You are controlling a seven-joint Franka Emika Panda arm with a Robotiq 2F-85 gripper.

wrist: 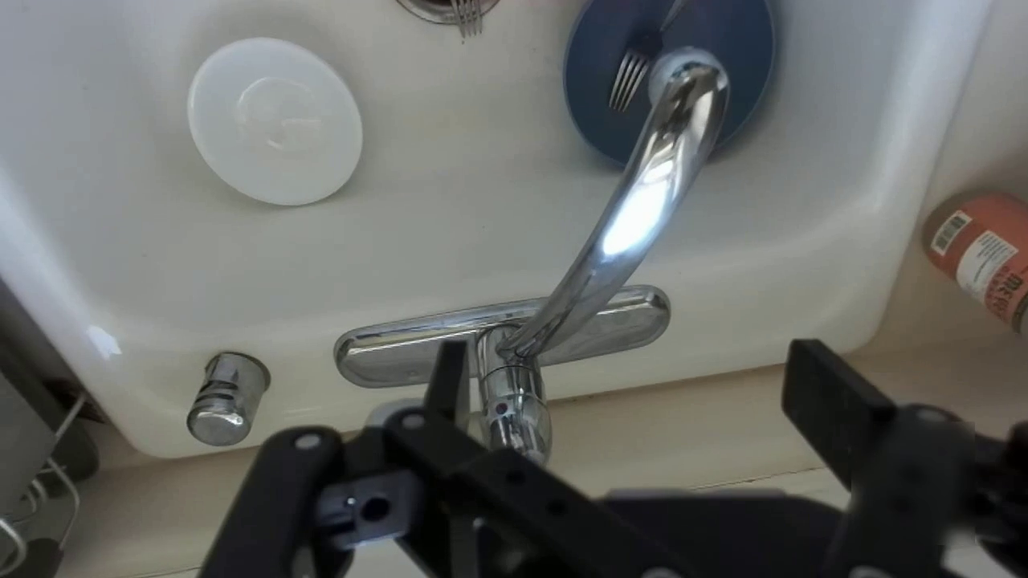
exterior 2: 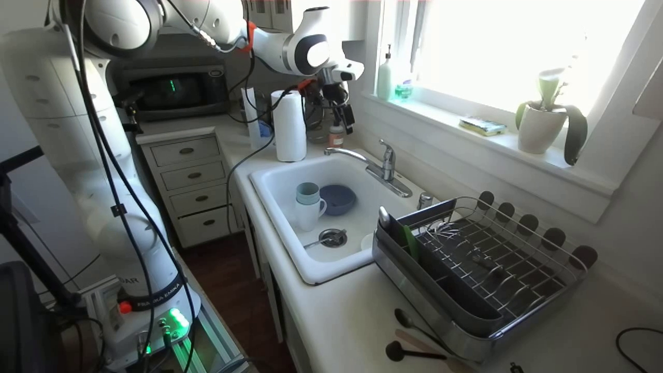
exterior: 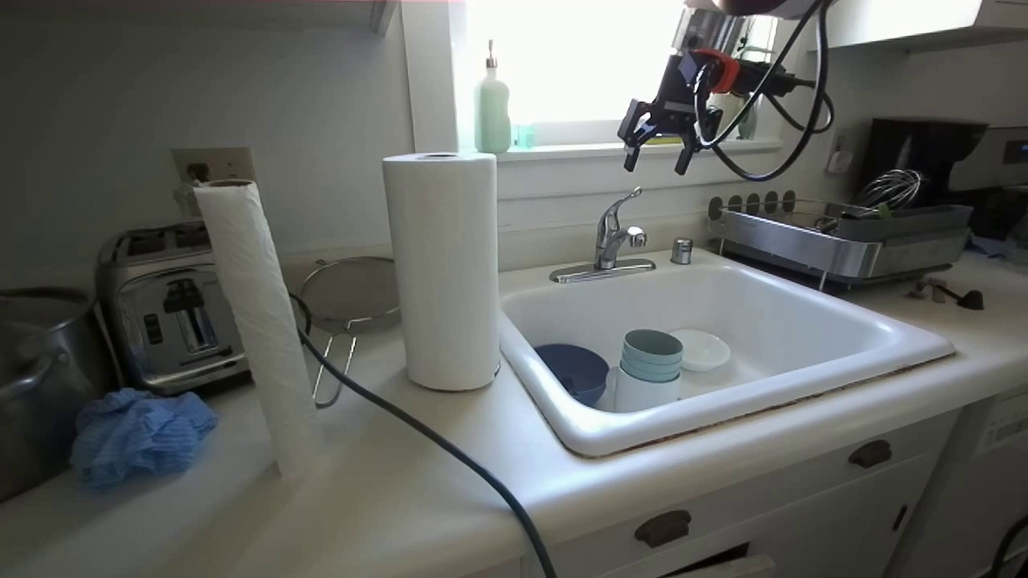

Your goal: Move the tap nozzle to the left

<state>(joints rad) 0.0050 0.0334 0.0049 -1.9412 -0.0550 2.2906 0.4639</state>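
"What do we have around the tap nozzle (wrist: 638, 221)?"

"In the sink (exterior: 598, 433), we see a blue bowl (exterior 2: 339, 201) below its outlet end, with a fork (wrist: 629, 80) inside. A white mug (exterior 2: 308, 217), pale teal cups (exterior 2: 308, 192) stacked at its top, stands beside the bowl. A white dish (wrist: 277, 128) lies on the side toward the dish rack (exterior: 795, 241). The lever handle (exterior 2: 387, 150) rises above the base plate (wrist: 385, 357), and a chrome cap (exterior: 682, 251) sits near the plate, also on the rack side."

"And our end effector (exterior: 657, 160)?"

"It hangs above the tap nozzle, apart from it, fingers (wrist: 835, 401) spread wide. In the wrist view, one finger overlaps the base plate; the other shows along the sink's back edge. We cannot tell the height between them and the metal."

"Where do we find edges and room?"

"The rim runs behind the base plate and turns near the orange bottle (wrist: 984, 249), which stands on the tabletop (exterior: 377, 498) at the same end as the paper towel roll (exterior: 442, 273). Between the tap nozzle and that rim we see bare white basin, and another open stretch reaches toward the white dish. The window sill (exterior: 562, 152) projects from the wall behind, higher up."

"Which way does it point?"

"We see its long axis slant from the middle of the base plate out over the basin, toward the bottle's end, the tip bending down."
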